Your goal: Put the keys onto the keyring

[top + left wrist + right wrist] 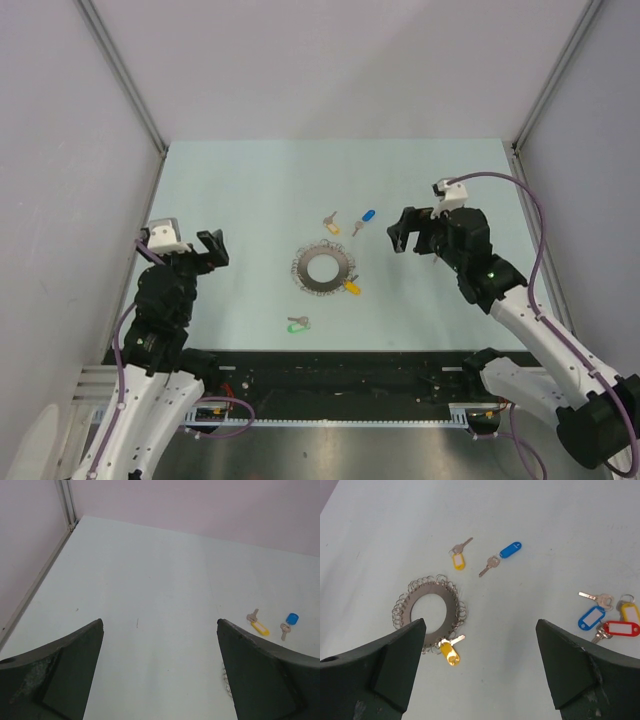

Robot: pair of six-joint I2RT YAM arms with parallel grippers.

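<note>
Flat grey metal keyring fringed with wire loops (322, 268) sits in the middle of the pale table (230, 200). One yellow-tagged silver key (351, 287) touches its near-right edge, and a green-tagged key (298, 324) lies in front, slightly left. Behind it: another yellow-tagged key (331, 220), with a blue-tagged key (365, 218) just right of that. A small bunch of tagged keys (607, 617) is further right.

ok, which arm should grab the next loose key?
Probably right. The right gripper is open and hovers close to the blue-tag key and the loose yellow-tag key, just beyond the keyring. The left gripper, also open, sits farther from them.
</note>
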